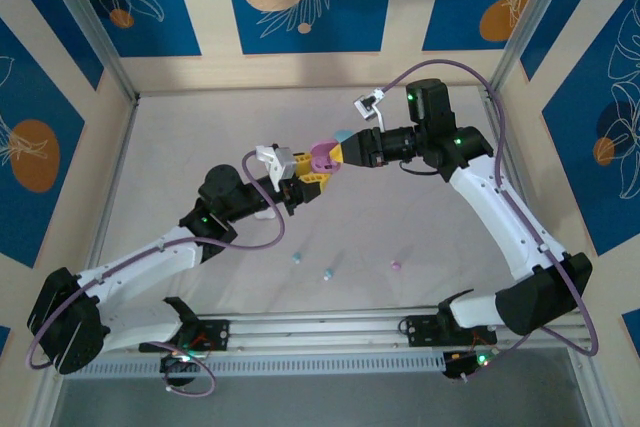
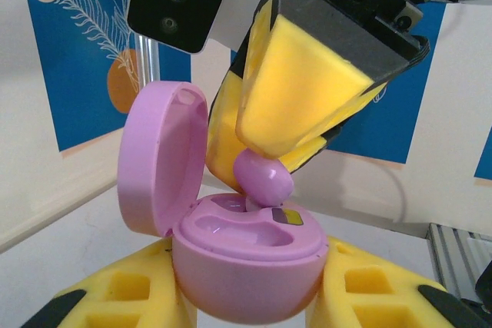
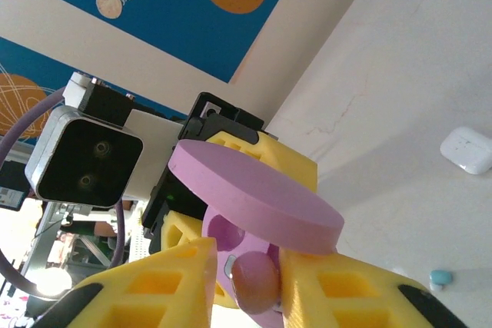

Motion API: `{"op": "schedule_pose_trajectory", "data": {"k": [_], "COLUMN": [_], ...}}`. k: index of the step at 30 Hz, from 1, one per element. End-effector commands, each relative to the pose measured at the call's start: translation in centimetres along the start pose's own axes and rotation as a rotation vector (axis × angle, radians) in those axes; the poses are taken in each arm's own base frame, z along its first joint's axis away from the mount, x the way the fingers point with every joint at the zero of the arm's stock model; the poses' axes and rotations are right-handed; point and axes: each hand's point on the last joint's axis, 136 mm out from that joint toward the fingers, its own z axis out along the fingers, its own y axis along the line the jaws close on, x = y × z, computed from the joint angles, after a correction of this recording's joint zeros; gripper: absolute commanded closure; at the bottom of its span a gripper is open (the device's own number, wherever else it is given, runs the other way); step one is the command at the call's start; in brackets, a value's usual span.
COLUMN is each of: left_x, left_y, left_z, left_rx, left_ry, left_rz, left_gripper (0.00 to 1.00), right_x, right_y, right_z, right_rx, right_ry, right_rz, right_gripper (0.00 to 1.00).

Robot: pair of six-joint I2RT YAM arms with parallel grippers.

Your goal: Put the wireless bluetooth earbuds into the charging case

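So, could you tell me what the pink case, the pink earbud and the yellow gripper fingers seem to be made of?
The pink case: likely hard plastic, satin, with soft highlights on the lid. The pink earbud: glossy plastic, sharper sheen. The right gripper fingers: matte yellow, perhaps printed plastic or foam; no shine.

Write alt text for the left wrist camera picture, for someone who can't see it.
An open pink case is clamped in the left tool, with its lid standing up on the left. From above, the right tool pinches a pink earbud at one of the case's sockets. A blue patterned wall is behind.
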Motion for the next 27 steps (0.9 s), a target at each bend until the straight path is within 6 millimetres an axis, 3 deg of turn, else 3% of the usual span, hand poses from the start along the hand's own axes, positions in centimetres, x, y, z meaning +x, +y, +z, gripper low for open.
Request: {"op": "schedule_pose_trajectory", "data": {"k": [1,24,27], "left_x": [-3.6,-3.2,-3.2], "left_y": [-0.8,-0.9,-0.9], "left_z": [0.1,0.2,0.2], "left_rx": [0.022,0.033,0.030], "left_ry": [-0.106,-0.095,-0.092], "left_rz": [0.026,0.022,0.025], "left_gripper": [0.78,0.78,0.78], "right_x": [0.5,-0.4,-0.6], "right_y": [0.6,0.5,0.5], "right_z": [-0.4,-1.4,-1.8], "right_rx": [0.029,0.111,0.132], "right_ry": [0.007,-0.045,-0.065], "right_rz": [-0.008,-0.002,-0.003], "right_gripper": [0.70,0.65,0.59]}}
